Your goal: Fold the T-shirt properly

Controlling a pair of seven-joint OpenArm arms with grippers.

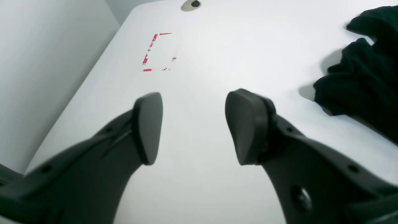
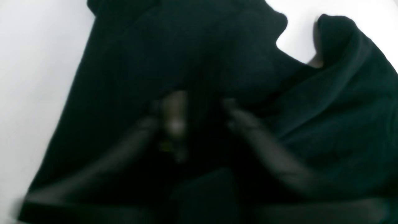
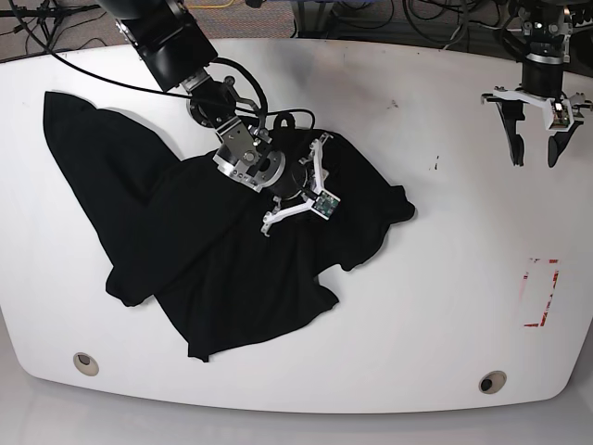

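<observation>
The black T-shirt (image 3: 213, 269) lies crumpled and spread over the left half of the white table (image 3: 445, 232). My right gripper (image 3: 296, 185) hovers above the shirt's middle. In the blurred right wrist view its fingers (image 2: 174, 118) stand apart, held above the T-shirt (image 2: 326, 124), with dark fabric between them. My left gripper (image 3: 535, 158) hangs open above the table's far right corner, away from the shirt. In the left wrist view the left gripper (image 1: 193, 124) holds nothing, and a bunched edge of the T-shirt (image 1: 367, 77) shows at the right.
A red tape rectangle (image 3: 542, 292) marks the table at the right and also shows as the red tape rectangle (image 1: 158, 51) ahead of the left gripper. Round holes (image 3: 85, 362) (image 3: 491, 381) sit near the front edge. Cables run along the back edge.
</observation>
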